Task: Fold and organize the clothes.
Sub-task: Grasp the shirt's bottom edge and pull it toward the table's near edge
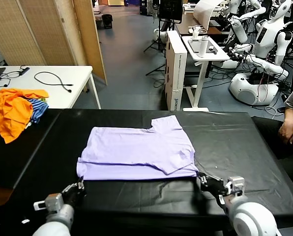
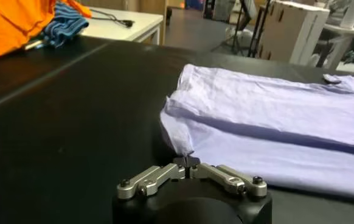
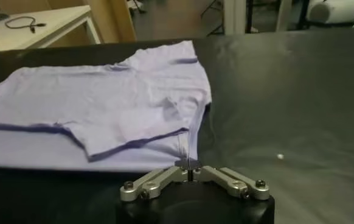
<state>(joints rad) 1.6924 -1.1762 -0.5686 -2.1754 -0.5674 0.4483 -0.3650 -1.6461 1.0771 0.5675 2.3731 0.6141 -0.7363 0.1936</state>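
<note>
Head view: the lavender T-shirt (image 1: 136,152) lies flat in the middle of the black tabletop (image 1: 235,137), already partly folded, with one sleeve turned in over the body and the near folded side running parallel to the robot's edge of the table. At the two near corners of that side sit the arms. The left end effector (image 1: 77,188) is at the left corner and the right end effector (image 1: 208,183) at the right corner, both low on the cloth's edge. In the left wrist view the left end effector (image 2: 188,163) has its fingers pressed together on the pointed tip of the hem corner; in the right wrist view the right end effector (image 3: 189,164) likewise pinches the fabric edge at its corner. Holding both corners at once looks meant to keep that side taut and level, so the shirt can likely be drawn a little toward the robot's edge without skewing.

Farther out, a heap of orange clothing (image 1: 11,110) with a striped blue piece rests at the far left of the tabletop, well apart from the shirt.
</note>
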